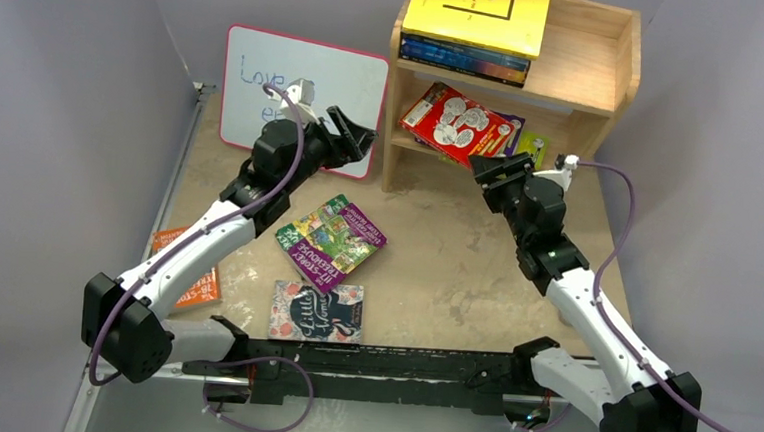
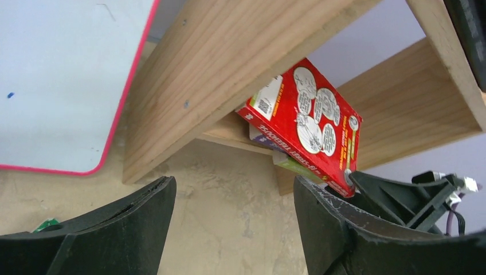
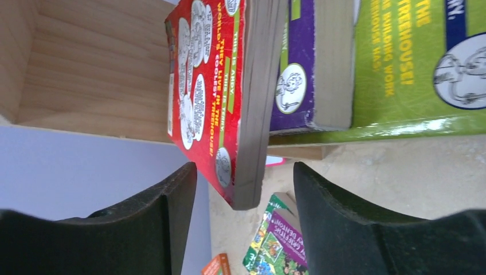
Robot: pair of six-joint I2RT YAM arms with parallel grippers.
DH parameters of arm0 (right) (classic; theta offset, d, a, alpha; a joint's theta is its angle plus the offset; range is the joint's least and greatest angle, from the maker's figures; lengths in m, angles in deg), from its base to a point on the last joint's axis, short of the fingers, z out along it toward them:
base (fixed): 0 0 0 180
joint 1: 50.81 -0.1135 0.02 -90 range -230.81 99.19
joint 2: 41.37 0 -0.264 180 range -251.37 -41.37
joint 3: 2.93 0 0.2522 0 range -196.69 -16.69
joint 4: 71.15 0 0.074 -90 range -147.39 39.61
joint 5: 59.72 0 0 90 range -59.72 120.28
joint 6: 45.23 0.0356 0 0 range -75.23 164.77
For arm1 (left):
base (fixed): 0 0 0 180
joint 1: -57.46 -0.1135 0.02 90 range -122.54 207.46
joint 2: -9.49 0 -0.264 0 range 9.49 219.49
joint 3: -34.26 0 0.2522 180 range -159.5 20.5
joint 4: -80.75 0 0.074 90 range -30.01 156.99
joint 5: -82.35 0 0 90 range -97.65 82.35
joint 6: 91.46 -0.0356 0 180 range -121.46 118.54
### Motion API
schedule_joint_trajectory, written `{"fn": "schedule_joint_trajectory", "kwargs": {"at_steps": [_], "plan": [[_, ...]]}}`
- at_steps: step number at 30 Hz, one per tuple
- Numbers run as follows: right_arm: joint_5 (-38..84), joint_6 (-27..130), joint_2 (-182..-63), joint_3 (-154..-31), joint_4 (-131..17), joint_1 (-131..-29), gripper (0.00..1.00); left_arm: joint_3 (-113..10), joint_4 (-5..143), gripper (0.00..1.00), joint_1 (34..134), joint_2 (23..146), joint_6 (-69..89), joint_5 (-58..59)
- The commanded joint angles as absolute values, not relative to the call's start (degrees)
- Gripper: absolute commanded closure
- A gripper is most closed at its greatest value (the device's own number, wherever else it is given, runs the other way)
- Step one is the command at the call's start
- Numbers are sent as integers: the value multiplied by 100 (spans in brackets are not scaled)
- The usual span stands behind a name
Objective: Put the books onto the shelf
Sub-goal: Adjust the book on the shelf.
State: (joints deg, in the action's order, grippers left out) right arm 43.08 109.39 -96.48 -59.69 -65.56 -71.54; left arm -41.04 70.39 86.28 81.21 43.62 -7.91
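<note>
The right gripper [image 3: 238,200] stands with jaws apart and empty, straddling the protruding corner of the red book [image 3: 209,86] without visibly touching it. That book lies tilted on the lower tier of the shelf [image 1: 586,83], atop purple and green ones, its long axis running out over the front edge toward this nearer arm. The left gripper [image 2: 232,220] hangs spread and empty beside the shelf's left side panel.
</note>
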Motion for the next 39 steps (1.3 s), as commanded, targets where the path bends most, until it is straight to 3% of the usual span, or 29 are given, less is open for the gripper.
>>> {"fn": "schedule_joint_trajectory", "kwargs": {"at_steps": [1,5,11,14,22,27,34,39], "plan": [[3917,11242,-9773,-6251,-7214,-7086,39,-4315,7850,27,8889,8114,3585,-739],[3795,11391,-9861,-6267,-7312,-7065,51,-4165,8310,28,9213,8065,2643,-1042],[4013,11491,-9661,-6254,-7170,-7048,81,-3927,9395,28,9676,8151,675,-730],[4021,11531,-9624,-6438,-6832,-7042,88,-3928,9766,27,10056,8283,-594,-485],[4032,11616,-9537,-6849,-6095,-7029,90,-4334,9286,27,10967,9184,-3614,-1149],[3888,11657,-9640,-7014,-5962,-7023,91,-4351,10363,27,11267,9876,-4636,-1888],[3724,11653,-9684,-7067,-5907,-7016,92,-4319,11585,30,11375,10348,-5189,-2191],[3595,11654,-9695,-7083,-5904,-7009,97,-4572,11570,39,11379,10589,-5282,-2168]]}}
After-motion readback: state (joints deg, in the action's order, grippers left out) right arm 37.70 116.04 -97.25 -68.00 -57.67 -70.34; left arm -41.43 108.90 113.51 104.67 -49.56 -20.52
